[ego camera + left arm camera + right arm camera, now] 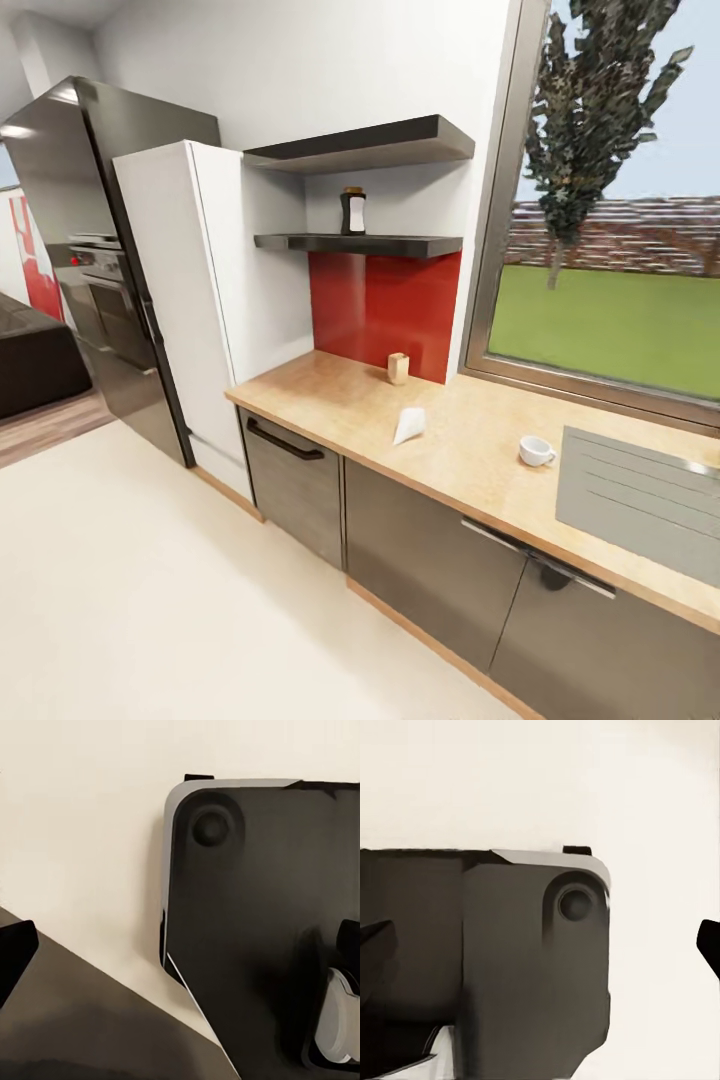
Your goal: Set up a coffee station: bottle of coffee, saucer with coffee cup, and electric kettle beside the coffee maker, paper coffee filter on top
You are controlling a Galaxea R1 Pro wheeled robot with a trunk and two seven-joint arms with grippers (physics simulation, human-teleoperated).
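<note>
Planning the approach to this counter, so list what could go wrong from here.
1. The bottle of coffee stands on the lower shelf under another shelf, so a reach may knock either one.
2. The paper coffee filter lies near the countertop front edge; a brush could push it off.
3. The coffee cup sits loose beside the sink and could tip in.

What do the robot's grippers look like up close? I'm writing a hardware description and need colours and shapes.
Only the finger ends can be judged. The left gripper has plain black fingertips with angular, wedge-like ends. The right gripper has the same dark, pointed fingertips. No cables, markings or coloured pads can be made out on them.
</note>
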